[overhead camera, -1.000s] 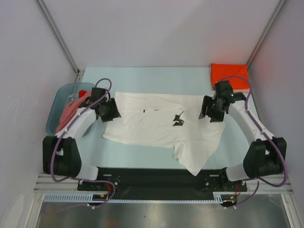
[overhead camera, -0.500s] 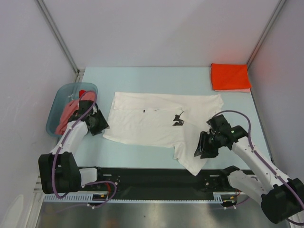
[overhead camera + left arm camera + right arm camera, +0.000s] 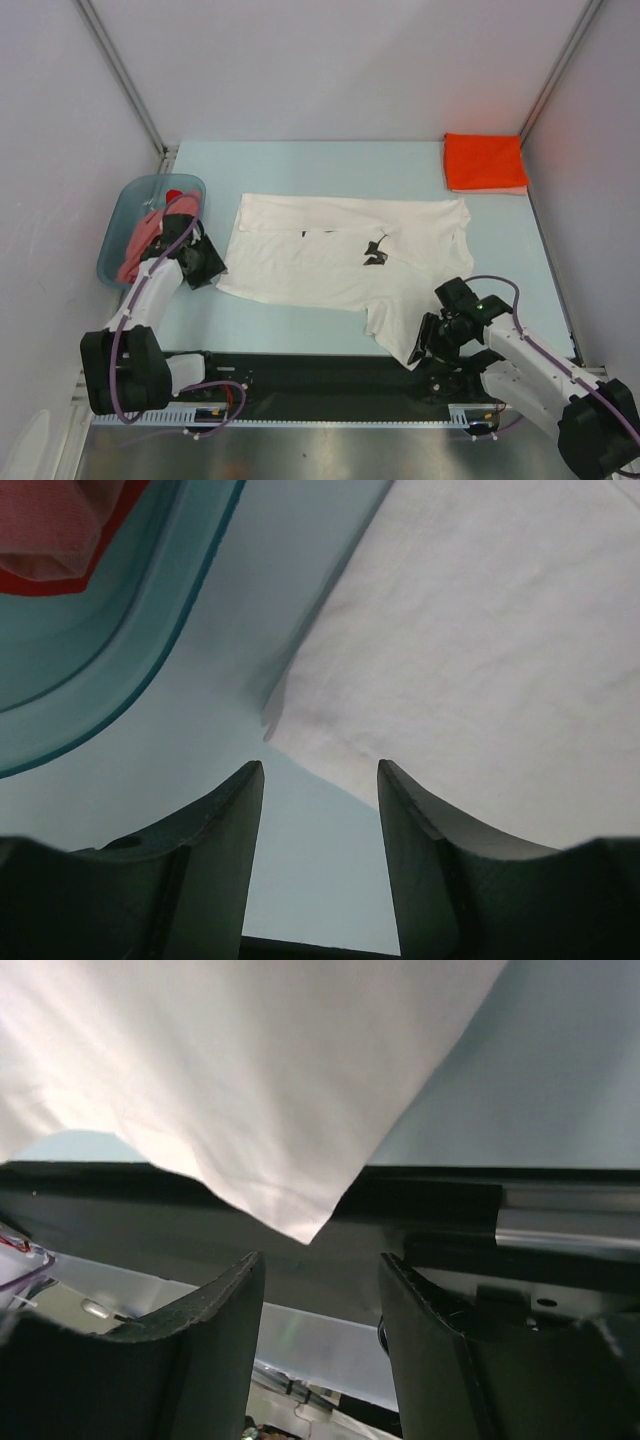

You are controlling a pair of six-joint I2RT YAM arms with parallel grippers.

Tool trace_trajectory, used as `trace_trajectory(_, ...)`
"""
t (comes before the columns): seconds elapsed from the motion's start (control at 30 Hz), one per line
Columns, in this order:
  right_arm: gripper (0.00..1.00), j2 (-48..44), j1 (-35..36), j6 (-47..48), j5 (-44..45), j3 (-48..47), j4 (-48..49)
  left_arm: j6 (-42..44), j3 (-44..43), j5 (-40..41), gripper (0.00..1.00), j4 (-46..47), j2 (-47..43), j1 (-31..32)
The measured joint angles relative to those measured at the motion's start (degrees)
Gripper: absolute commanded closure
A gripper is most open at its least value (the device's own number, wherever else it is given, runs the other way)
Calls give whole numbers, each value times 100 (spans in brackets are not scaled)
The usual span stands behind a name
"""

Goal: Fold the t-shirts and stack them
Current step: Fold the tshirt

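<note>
Both arms have drawn back toward their bases: the right gripper [image 3: 422, 348] has swung from the white t-shirt's [image 3: 320, 262] far side to its near corner. The left gripper [image 3: 210, 262] sits by its left hem, and the orange-red t-shirt [image 3: 484, 162] lies folded well beyond. In the left wrist view, the fingers are parted and empty, the white hem corner just ahead of the gap and the basin [image 3: 150, 670] off left. In the right wrist view, the fingers are parted and empty, the shirt's tip just ahead.
</note>
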State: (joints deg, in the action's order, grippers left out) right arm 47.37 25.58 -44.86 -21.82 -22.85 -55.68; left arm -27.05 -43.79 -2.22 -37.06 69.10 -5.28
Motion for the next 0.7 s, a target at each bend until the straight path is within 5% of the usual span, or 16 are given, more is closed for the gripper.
trace_trajectory(0.53,52,898,9,-212,245,179,1189,-46,87,-101,46,55,197,-120)
trace_trajectory(0.7,64,1008,9,-214,319,195,1298,-68,87,-68,46,57,240,-140)
